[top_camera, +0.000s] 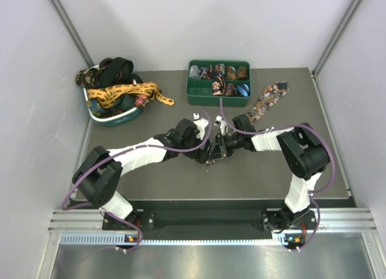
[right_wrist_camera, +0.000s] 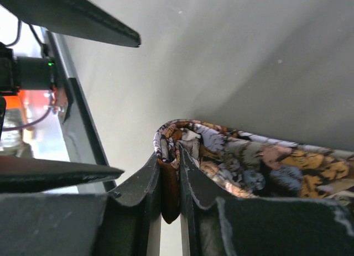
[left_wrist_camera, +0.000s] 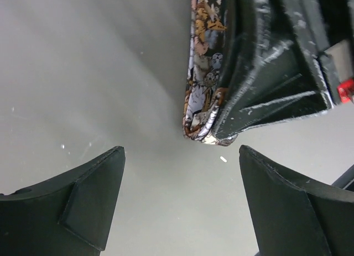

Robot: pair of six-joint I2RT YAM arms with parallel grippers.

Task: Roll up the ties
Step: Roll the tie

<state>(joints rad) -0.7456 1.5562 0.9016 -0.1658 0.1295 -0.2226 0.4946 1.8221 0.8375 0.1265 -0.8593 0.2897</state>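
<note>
No legible text, labels, brands, numbers or signs in any view, floral tie (right_wrist_camera: 249, 156) shows pattern only, no lettering

Top view: fixed high behind both arm bases (top_camera: 120, 222), looking steeply down over the whole counter (top_camera: 151, 182). Left wrist view: close above the counter, looking past the left pincer (left_wrist_camera: 181, 156) at the right pincer (left_wrist_camera: 265, 73). Right wrist view: very close, along the right pincer itself. Both wrist views share the floral tie (left_wrist_camera: 202, 84) at mid-counter.
</note>
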